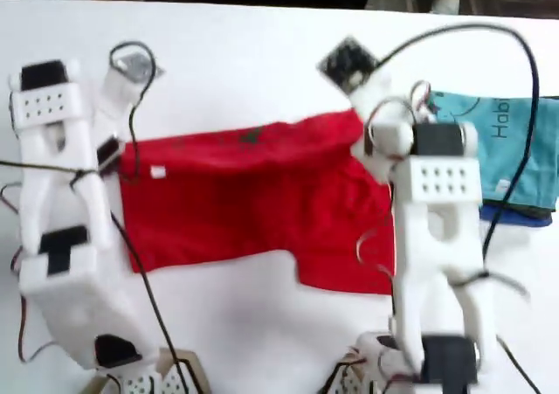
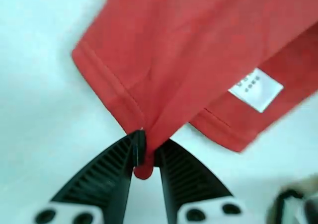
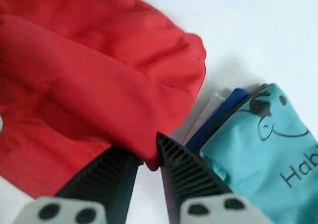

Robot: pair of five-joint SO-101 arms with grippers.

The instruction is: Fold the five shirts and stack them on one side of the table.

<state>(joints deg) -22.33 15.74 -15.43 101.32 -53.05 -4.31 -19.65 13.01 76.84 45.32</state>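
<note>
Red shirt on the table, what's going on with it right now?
Both arms hold the red fabric shirt, spread across the white table. The left gripper is shut on one end, near its white tag; the right gripper is shut on the other end. Beside it, a folded teal shirt sits atop a dark blue shirt.

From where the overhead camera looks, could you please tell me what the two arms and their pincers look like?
The left arm and right arm are blocky white shells with black motor blocks and grids of small holes, trailed by thin black cables and red wires. The left pincer and right pincer have black ribbed, tapering fingers on white bases with dark round holes.
</note>
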